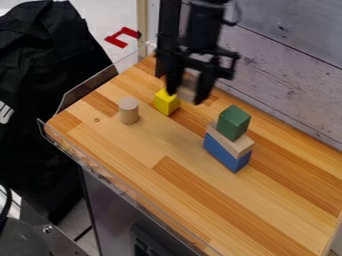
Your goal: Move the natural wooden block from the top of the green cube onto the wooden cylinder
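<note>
Camera view: black hand (186, 96) is hanging over the far part of the wooden table (167, 175), fingers pointing down. It is gripping a pale block (188, 88), the fingers standing apart by the block's width, one on each side. Blurred here; the block is held clear of the table. Yellow block (166, 103) is sitting just beside the hand, toward the near left. Light wooden cylinder (129, 111) is standing upright farther left, apart from the yellow one. Stack to the right, nearer the camera: blue block (224, 152) is lying at the bottom, natural-wood block (229, 141) is resting flat on it, green block (234, 122) is sitting on top. Whitewashed plank wall (287, 65) is running behind the table. Black cloth (50, 60) is hanging off to the left.
</note>
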`<state>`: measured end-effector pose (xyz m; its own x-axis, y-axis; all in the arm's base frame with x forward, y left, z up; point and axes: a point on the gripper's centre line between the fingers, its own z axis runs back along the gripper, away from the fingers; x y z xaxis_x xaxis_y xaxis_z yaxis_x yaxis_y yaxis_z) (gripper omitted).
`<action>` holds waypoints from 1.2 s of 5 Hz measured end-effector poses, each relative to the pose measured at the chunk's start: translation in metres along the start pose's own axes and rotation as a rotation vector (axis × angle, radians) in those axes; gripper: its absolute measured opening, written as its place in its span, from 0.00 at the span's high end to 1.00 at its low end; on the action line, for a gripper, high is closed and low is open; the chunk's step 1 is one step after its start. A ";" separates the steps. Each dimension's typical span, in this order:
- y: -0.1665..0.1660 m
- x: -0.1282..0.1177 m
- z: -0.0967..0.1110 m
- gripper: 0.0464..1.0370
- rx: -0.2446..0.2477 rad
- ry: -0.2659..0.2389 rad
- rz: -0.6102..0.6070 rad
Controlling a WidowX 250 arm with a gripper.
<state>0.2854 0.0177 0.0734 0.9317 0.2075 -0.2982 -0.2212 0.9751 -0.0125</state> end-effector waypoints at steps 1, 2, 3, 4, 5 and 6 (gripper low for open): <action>0.025 0.005 -0.018 0.51 -0.002 0.067 0.085; 0.050 0.016 -0.026 0.51 -0.037 0.079 0.158; 0.057 0.022 -0.030 0.51 -0.047 0.086 0.173; 0.060 0.023 -0.031 0.51 -0.055 0.087 0.180; 0.062 0.023 -0.031 0.51 -0.055 0.089 0.183; 0.067 0.025 -0.030 0.51 -0.068 0.079 0.192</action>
<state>0.2850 0.0861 0.0361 0.8455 0.3799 -0.3753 -0.4143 0.9100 -0.0122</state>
